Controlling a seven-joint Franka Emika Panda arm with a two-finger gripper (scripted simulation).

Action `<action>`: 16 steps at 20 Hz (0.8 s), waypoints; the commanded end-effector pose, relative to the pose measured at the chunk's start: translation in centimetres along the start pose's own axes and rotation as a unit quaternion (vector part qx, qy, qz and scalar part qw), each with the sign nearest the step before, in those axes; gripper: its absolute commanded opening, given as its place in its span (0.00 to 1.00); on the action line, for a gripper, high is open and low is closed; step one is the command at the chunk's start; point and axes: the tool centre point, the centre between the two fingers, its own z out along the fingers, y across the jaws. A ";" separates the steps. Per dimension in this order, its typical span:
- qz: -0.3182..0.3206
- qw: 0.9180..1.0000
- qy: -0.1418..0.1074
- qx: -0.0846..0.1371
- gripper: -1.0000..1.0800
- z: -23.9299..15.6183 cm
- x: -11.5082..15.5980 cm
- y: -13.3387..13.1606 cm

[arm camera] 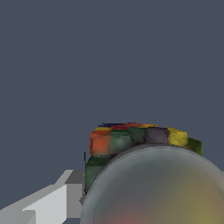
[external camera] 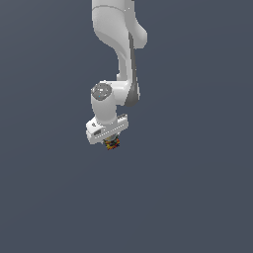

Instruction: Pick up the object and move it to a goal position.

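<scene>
The white arm (external camera: 121, 59) reaches down, and the block (external camera: 112, 143) sits directly under the gripper (external camera: 111, 140), tucked up against its underside with only a patch of red, yellow and green showing. In the wrist view the block (arm camera: 131, 140) lies right in front of the camera, partly hidden by a blurred rounded dome (arm camera: 157, 188). A finger shows at the lower left, and the block hangs in mid-air, so the gripper is clenched on the block.
</scene>
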 end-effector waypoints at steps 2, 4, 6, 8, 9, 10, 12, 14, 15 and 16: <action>0.000 1.000 0.002 -0.001 0.00 -1.3 0.7 -0.6; -0.001 1.000 0.001 -0.002 0.00 -2.3 1.2 -1.3; -0.001 1.000 0.001 -0.002 0.00 -3.6 1.7 -2.0; -0.001 1.000 0.001 -0.002 0.00 -5.0 2.4 -2.9; -0.001 1.000 0.001 -0.002 0.00 -5.8 2.8 -3.4; -0.001 1.000 0.001 -0.002 0.00 -6.6 3.2 -3.9; -0.001 1.000 0.001 -0.002 0.00 -8.4 4.0 -5.0; -0.001 1.000 0.001 -0.002 0.00 -10.4 5.0 -6.2; -0.001 1.000 0.001 -0.002 0.00 -11.4 5.4 -6.8; -0.001 1.000 0.001 -0.002 0.00 -12.4 5.9 -7.4</action>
